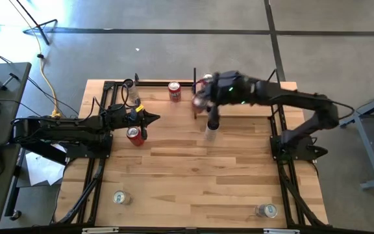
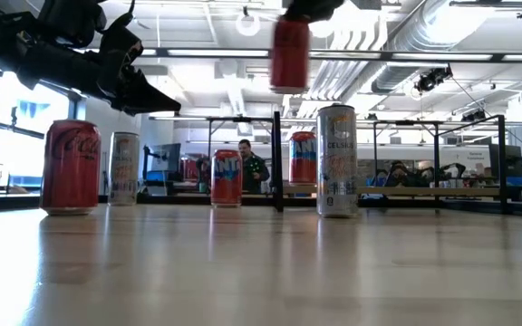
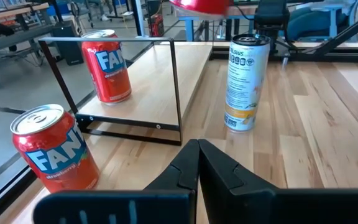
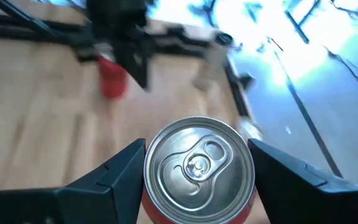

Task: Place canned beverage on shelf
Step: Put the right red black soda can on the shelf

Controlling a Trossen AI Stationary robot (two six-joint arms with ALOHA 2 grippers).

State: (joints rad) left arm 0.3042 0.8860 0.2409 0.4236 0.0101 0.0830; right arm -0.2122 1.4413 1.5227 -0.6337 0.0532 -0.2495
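My right gripper [image 4: 197, 174] is shut on a red canned beverage [image 2: 289, 54], which hangs high above the table near the shelf's black corner post [image 1: 195, 97]. The shelf [image 3: 148, 87] is a pale board with thin black posts at its ends. A red Fanta can [image 3: 107, 65] stands upright on it. My left gripper [image 3: 197, 152] is shut and empty, pointing at the shelf's near end. A second Fanta can [image 3: 55, 149] stands beside it on the table. My right gripper pinches the can's side wall just under the top rim [image 4: 151, 183] between its two fingers [image 4: 120, 171], one on each side. The fingers slant down from the table's right side. The can stays upright, lid up, lifted clear of the table and shelf.
A tall white Celsius can [image 3: 246, 81] stands on the table just in front of the shelf, under the raised can. A Coca-Cola can [image 1: 134, 135] stands by my left arm. Two silver cans [image 1: 121, 197] [image 1: 265, 210] stand near the near edge. People sit in the room behind.
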